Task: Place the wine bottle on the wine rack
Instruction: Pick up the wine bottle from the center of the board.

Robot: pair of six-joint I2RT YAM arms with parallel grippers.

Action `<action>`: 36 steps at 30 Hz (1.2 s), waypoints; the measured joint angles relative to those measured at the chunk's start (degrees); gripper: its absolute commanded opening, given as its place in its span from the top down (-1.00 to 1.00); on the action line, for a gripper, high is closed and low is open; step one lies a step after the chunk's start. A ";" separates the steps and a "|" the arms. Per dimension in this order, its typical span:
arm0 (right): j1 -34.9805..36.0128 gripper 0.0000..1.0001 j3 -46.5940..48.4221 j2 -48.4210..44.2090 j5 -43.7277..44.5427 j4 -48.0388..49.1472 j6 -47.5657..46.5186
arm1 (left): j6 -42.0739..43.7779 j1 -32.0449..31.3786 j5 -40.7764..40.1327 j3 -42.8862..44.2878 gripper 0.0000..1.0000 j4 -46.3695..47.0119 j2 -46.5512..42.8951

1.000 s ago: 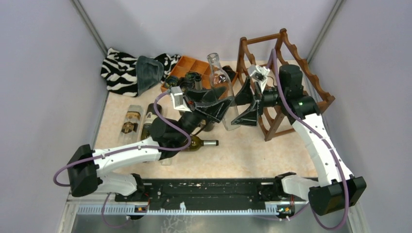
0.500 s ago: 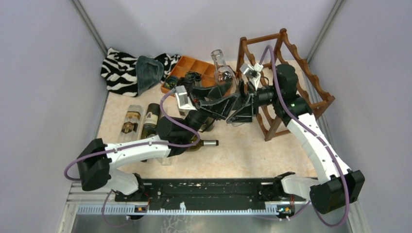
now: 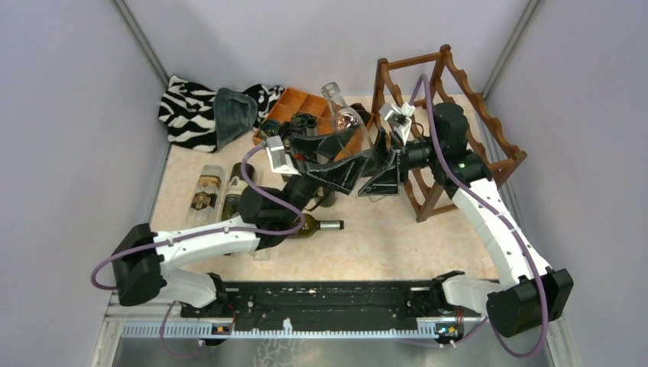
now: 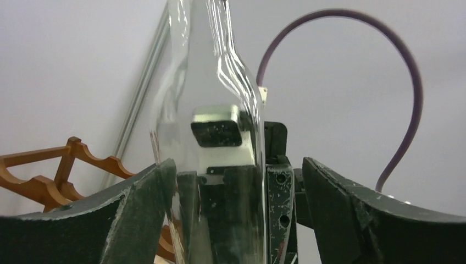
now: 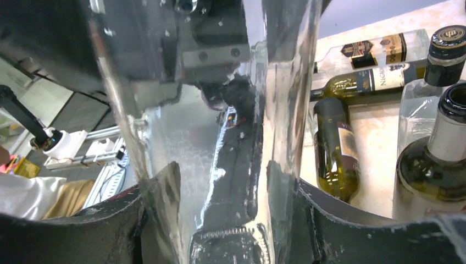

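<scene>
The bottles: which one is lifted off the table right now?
The clear glass bottle, gripped by the right gripper beside the wine rack. It alone is in the air; the other bottles rest on the table.

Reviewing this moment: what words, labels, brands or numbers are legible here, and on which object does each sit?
No text reads cleanly in any view.
Green lying bottle, white label: dark lettering, too blurred to read.
Clear lying bottle, dark and gold label: too small to read.
Black cap: gold emblem, no legible words.
Olive bottle, cream label: blurred, unreadable.
</scene>
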 measured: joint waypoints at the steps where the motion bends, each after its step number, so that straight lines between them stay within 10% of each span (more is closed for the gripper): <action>1: -0.46 1.00 0.02 0.00 0.20 -1.84 -1.53 | -0.13 0.00 -0.24 -0.72 -0.96 -1.05 -1.53; 26: -2.69 1.00 -1.07 -2.21 13.81 -29.00 -29.99 | -3.85 0.63 2.51 -8.92 -0.96 -44.68 -27.54; 36: -2.36 1.00 -3.96 -4.48 19.06 -41.62 -46.36 | -3.56 0.63 9.29 2.23 -0.90 -68.63 -32.00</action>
